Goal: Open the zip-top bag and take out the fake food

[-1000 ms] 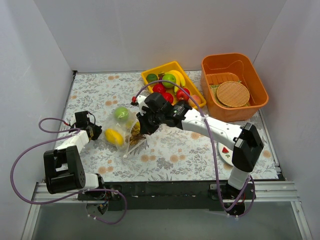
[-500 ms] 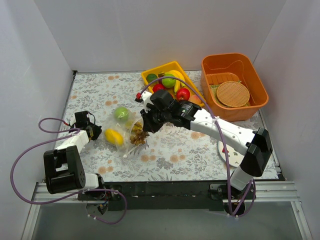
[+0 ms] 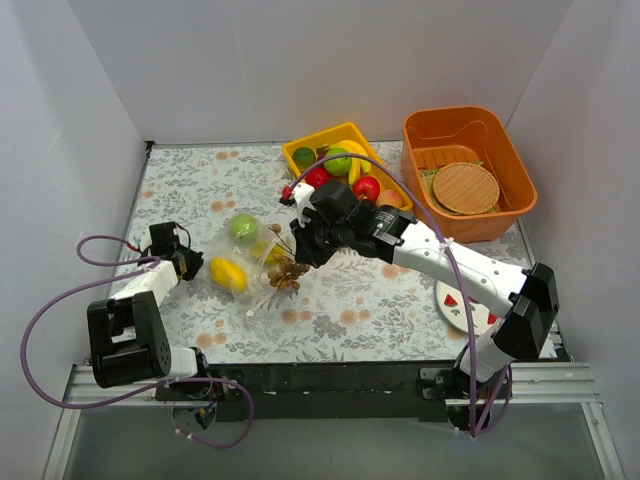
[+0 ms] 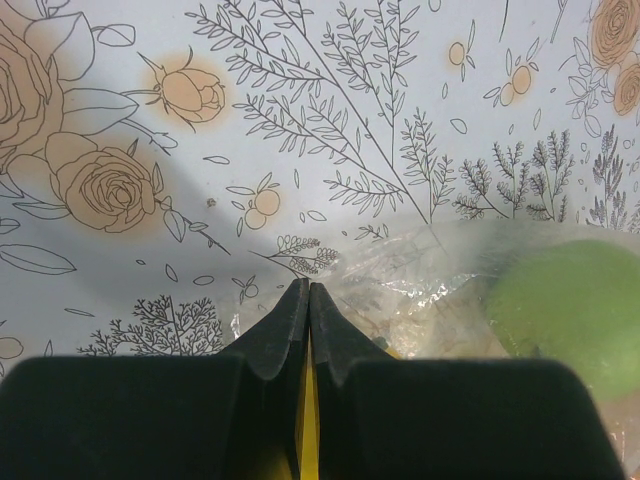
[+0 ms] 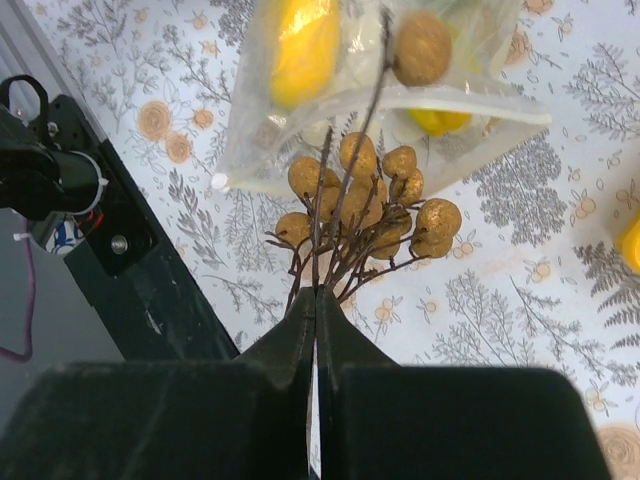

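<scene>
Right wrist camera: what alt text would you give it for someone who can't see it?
A black pincer, shut on the stems of a brown twiggy bunch, holds it at the mouth of a clear bag. Yellow toy fruit lies inside the bag, on a flowered table.

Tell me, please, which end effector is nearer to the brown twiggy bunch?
Right. The right end effector is shut on the stems of the twiggy bunch at the mouth of the zip-top bag. The left end effector pinches the bag's opposite edge, farther off.

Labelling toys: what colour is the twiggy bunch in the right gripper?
Golden-brown berries, dark stems on the twiggy bunch; clearest in right wrist view.
</scene>
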`<action>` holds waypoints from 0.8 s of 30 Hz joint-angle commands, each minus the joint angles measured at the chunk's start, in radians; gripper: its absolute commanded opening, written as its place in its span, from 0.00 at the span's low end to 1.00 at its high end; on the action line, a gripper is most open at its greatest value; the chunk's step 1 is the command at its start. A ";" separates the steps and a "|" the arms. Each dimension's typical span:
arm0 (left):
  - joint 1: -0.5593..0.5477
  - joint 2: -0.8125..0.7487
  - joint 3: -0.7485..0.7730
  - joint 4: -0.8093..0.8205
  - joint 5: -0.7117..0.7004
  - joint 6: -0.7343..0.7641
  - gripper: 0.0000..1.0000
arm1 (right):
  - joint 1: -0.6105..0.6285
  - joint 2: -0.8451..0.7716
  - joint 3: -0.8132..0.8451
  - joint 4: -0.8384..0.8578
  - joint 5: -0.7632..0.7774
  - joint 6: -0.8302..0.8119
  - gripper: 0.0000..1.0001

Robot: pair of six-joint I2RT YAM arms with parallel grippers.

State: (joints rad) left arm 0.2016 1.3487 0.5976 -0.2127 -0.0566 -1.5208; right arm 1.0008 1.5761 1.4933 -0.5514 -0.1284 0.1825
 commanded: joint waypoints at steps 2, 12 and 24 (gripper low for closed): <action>0.010 -0.013 0.018 -0.004 -0.028 0.016 0.00 | -0.010 -0.091 -0.054 -0.008 0.026 -0.015 0.01; 0.012 -0.029 0.025 -0.014 -0.023 0.019 0.00 | -0.077 -0.134 -0.051 -0.038 0.033 -0.038 0.01; 0.012 -0.085 0.018 -0.017 0.023 0.033 0.00 | -0.346 0.111 0.342 -0.044 0.229 -0.123 0.01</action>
State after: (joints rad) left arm 0.2073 1.3243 0.5976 -0.2230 -0.0471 -1.5040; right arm 0.7090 1.6028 1.6779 -0.6273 -0.0315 0.1158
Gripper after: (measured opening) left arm 0.009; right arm 0.023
